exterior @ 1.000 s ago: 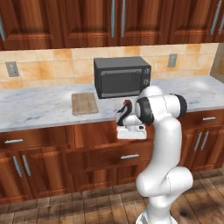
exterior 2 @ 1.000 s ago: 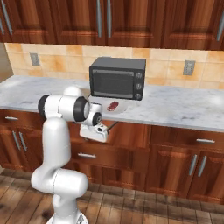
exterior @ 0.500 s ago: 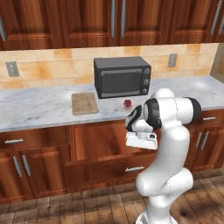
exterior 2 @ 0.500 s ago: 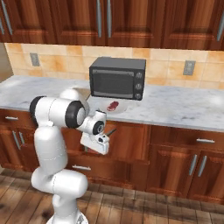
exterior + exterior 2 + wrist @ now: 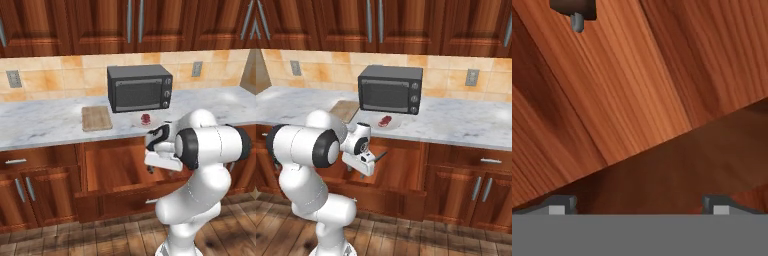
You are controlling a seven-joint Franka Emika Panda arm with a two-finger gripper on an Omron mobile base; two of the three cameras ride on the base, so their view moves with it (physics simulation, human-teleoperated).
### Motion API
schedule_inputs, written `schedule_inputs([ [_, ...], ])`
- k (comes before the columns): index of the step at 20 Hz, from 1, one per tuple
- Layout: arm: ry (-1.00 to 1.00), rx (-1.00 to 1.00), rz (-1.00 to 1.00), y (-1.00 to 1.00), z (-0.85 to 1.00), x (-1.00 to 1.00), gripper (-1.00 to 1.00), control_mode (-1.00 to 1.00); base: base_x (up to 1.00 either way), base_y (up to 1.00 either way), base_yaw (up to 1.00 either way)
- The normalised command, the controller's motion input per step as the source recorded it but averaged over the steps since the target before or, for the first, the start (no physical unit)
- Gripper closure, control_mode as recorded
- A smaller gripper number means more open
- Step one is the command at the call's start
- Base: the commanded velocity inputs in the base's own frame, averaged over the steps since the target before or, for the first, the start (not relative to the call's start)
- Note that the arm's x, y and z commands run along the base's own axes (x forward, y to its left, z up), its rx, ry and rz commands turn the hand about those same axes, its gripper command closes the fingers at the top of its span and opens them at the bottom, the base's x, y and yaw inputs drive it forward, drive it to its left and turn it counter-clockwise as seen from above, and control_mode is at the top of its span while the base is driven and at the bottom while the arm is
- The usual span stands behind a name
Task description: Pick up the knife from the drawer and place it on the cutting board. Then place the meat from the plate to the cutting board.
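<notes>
- On the left of the marble table (image 5: 40,125), the cutting board (image 5: 96,118) lies flat and bare, just beside the dark microwave (image 5: 139,87), which stands against the tiled wall.
- In front of the microwave, near the table's front edge, the meat (image 5: 145,118) sits on the plate (image 5: 376,125), well apart from the board.
- Below the table the drawer (image 5: 112,172) is pulled out, its wooden floor showing; its front panel carries a short silver handle (image 5: 151,201) low down.
- In the hand view, a dark stub with a grey piece on it (image 5: 574,12) lies at the top left on the drawer's wood; this may be part of the knife, but I cannot tell for sure.
- The gripper (image 5: 638,205) hangs over the open drawer at its right part, pointing down into it, jaws spread wide with nothing between them.
- The white arm (image 5: 210,150) bends in from the right, its elbow level with the table's edge.
</notes>
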Motion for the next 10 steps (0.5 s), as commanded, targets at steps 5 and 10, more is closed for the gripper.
schedule_inputs([
  [5, -0.06, 0.0, -0.01, 0.02, -0.01, 0.48, -1.0, -1.0, 0.0, 0.0, 0.0],
  [10, -0.01, 0.0, 0.0, -0.05, -0.02, 0.58, -1.0, -1.0, 0.0, 0.0, 0.0],
])
